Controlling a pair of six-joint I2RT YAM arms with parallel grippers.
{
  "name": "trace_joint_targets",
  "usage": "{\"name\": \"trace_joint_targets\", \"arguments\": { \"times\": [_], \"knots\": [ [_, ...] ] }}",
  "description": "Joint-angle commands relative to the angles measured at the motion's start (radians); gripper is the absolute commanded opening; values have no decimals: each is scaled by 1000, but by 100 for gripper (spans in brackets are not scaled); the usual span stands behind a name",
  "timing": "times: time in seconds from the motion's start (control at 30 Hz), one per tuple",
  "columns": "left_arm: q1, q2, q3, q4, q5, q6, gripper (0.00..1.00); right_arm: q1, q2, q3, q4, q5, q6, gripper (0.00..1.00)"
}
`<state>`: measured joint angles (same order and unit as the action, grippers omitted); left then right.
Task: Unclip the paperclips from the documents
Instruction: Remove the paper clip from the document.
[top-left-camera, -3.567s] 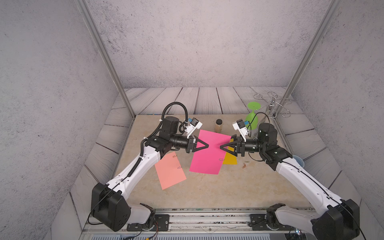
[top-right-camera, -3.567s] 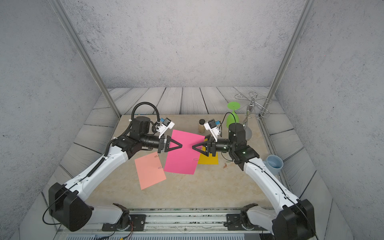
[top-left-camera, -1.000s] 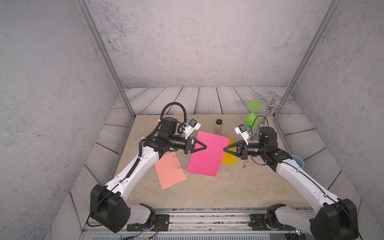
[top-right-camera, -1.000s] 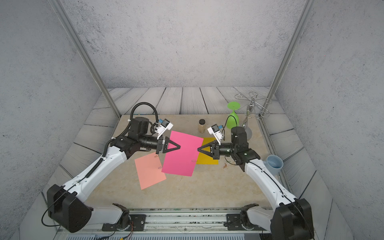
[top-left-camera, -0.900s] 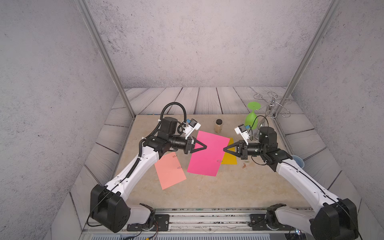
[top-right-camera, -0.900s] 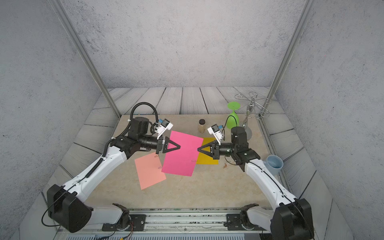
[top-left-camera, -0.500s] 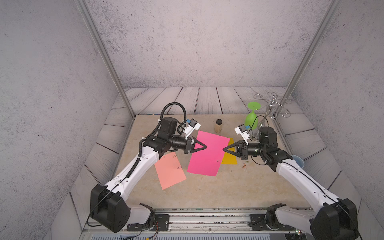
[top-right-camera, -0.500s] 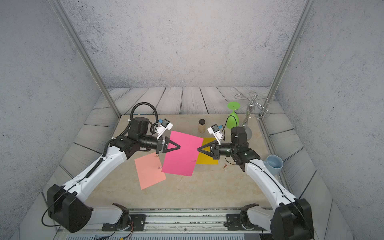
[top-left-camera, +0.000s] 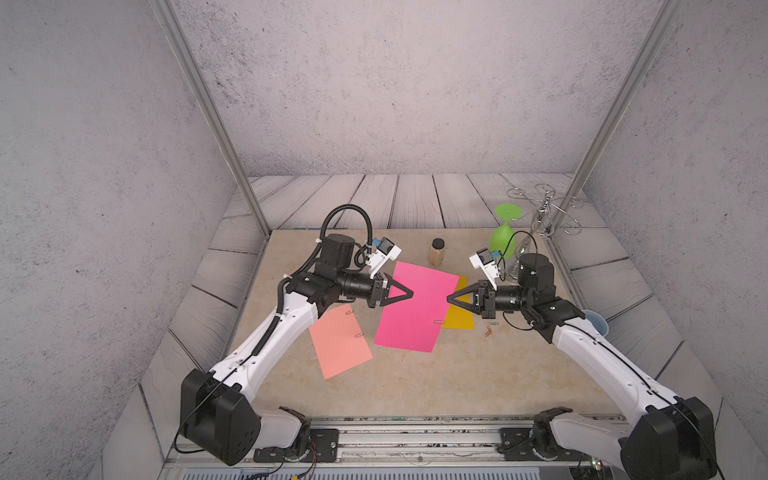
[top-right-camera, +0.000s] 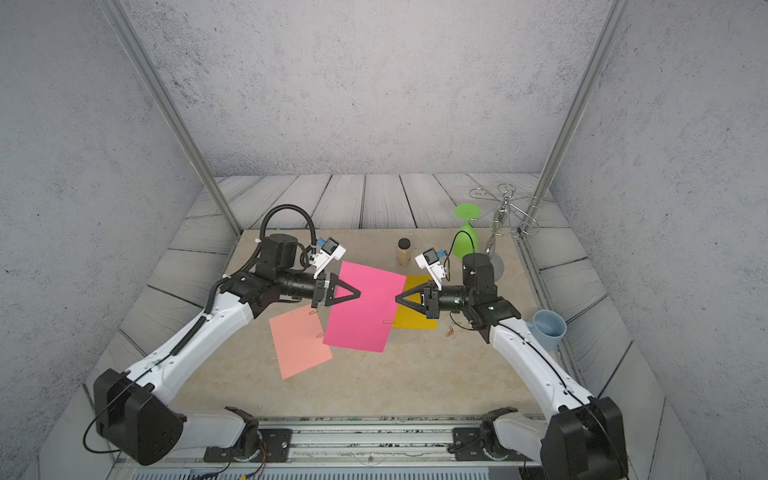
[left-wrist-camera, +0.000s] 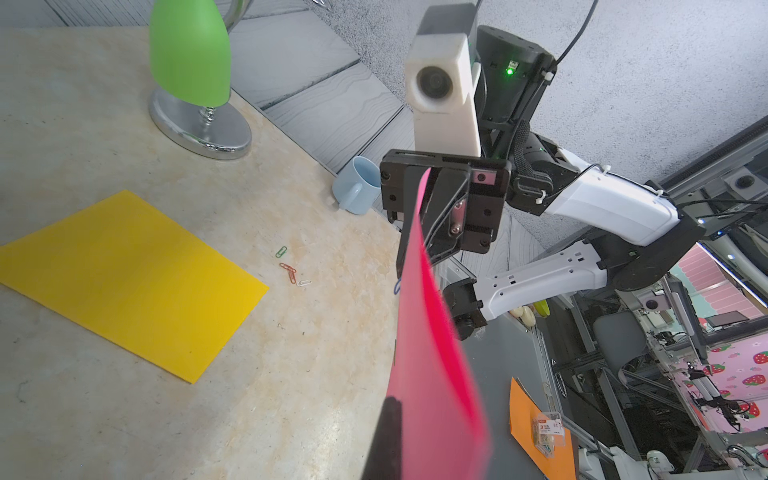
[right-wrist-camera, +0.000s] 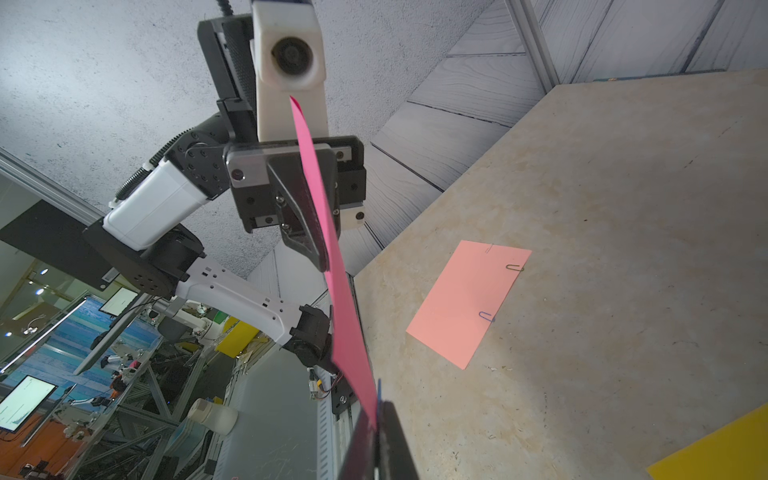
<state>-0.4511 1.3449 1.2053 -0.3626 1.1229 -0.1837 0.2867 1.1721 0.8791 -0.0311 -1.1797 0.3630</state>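
Both your hands are clenched on the magenta sheet (top-left-camera: 415, 324), one per side. The left hand (top-left-camera: 411, 293) pinches its left edge and the right hand (top-left-camera: 449, 298) pinches the opposite edge, tips facing each other across the paper in both top views. The sheet hangs between them, raised above the desk (top-left-camera: 415, 386), and each wrist cam sees it nearly edge-on. A blue clip (right-wrist-camera: 378, 388) sits on the sheet's edge right at the right hand's fingertips. From the wrist cams I can't tell whether the fingers bite the clip itself or only the paper beside it. Lower on that same edge a silver clip (top-left-camera: 438, 321) is on the sheet, apart from the fingers. The salmon sheet (top-left-camera: 338, 345) lies flat on the desk near the left arm w/ two clips on one edge: a dark clip (right-wrist-camera: 514, 267) near the corner and another blue clip (right-wrist-camera: 486, 316) further along. The yellow sheet (top-left-camera: 459, 322) lies flat below the right hand, partly hidden behind the magenta one in both top views. The loose clips (left-wrist-camera: 291, 270) (green, orange, silver) lie in a small cluster on the bare desk just beside the yellow sheet, near the right arm. A blue mug (left-wrist-camera: 357, 189) sits by the desk's right edge.
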Motion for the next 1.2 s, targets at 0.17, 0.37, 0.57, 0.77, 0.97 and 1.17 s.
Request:
{"name": "trace_joint_targets", "arguments": {
  "times": [0.17, 0.37, 0.57, 0.77, 0.97, 1.17],
  "knots": [
    [21, -37, -3, -6, 13, 14, 0, -14, -45, -13, -12, -11, -13, 6],
    [23, -37, 0, -6, 14, 15, 0, -15, -46, -14, -13, -10, -13, 3],
    [25, -36, 3, -13, 14, 20, 0, -18, -46, -14, -18, -7, -16, 1],
    [30, -39, 7, -21, 14, 26, 0, -20, -45, -13, -31, -6, -26, 1],
    [32, -40, 10, -26, 16, 26, 0, -21, -42, -12, -31, -6, -27, 1],
    [34, -41, 15, -30, 17, 29, 0, -21, -37, -8, -35, -6, -29, 1]
  ]
}}
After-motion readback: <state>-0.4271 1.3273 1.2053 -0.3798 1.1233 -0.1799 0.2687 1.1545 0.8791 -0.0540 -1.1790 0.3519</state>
